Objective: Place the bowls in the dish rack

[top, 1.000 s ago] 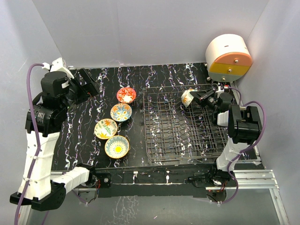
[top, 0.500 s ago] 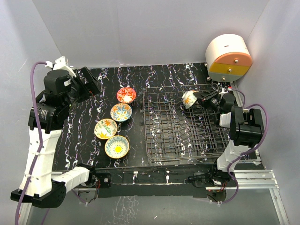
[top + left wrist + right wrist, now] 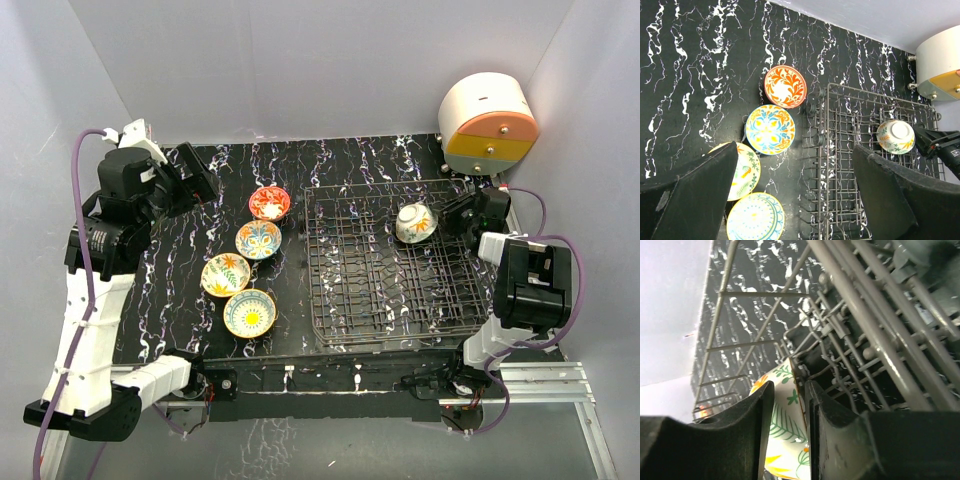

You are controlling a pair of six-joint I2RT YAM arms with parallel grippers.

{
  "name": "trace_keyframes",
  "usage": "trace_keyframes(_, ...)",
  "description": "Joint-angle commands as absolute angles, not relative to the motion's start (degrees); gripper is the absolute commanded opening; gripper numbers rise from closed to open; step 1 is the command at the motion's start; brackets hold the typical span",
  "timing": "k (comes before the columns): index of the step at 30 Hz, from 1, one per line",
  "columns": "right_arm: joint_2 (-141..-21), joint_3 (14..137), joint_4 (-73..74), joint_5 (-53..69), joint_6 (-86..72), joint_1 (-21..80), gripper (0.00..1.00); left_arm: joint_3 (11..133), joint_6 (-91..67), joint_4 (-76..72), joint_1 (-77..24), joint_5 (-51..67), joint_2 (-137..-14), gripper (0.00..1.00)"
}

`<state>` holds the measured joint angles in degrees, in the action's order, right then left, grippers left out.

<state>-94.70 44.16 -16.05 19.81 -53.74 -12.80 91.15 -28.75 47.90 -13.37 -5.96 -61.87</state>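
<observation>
Four bowls sit in a column on the black table left of the dish rack (image 3: 385, 290): a red-orange one (image 3: 269, 203), then three yellow ones (image 3: 258, 240) (image 3: 225, 275) (image 3: 249, 313). A fifth bowl (image 3: 414, 222) rests foot-up in the rack's back right part. My right gripper (image 3: 452, 214) is opening at its rim; in the right wrist view the bowl's wall (image 3: 785, 425) sits between the two fingers (image 3: 787, 387). My left gripper (image 3: 195, 170) is open and empty, high over the table's back left; its view shows the bowls (image 3: 770, 129) and the rack (image 3: 840, 165) below.
A white, orange and yellow round drawer unit (image 3: 487, 125) stands at the back right corner, just behind the rack. White walls close in the table on three sides. The rack's wire tines (image 3: 875, 335) crowd round my right gripper.
My right gripper has carried the bowl down and to the right into the rack's back right part, turning it foot-up. My left arm has shifted slightly to the right.
</observation>
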Motion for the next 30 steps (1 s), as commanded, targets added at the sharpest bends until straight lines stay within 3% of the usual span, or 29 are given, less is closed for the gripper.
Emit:
trace_keyframes(1,-93.09,49.45,-7.31,14.05,-48.69,-13.1,0.37,90.72,-27.69,46.58,-13.54,-4.58,-61.75,0.95)
trace_keyframes(10,-96.32,57.03,-0.83,12.32,-44.15,-13.05,0.61,90.45,-26.9,46.4,-13.54,-4.39,-61.73,0.95)
trace_keyframes(19,-93.15,64.71,9.59,11.08,-38.28,-10.98,0.64,90.68,-26.58,46.28,-13.54,-3.78,-62.25,0.96)
trace_keyframes(24,-87.63,73.25,20.11,4.4,-32.7,0.09,0.65,90.45,-26.07,46.87,-13.54,-3.69,-61.72,0.96)
trace_keyframes(30,-88.2,82.14,28.46,-3.44,-29.15,23.36,0.65,94.09,-26.28,47.32,-13.59,-3.82,-61.61,0.96)
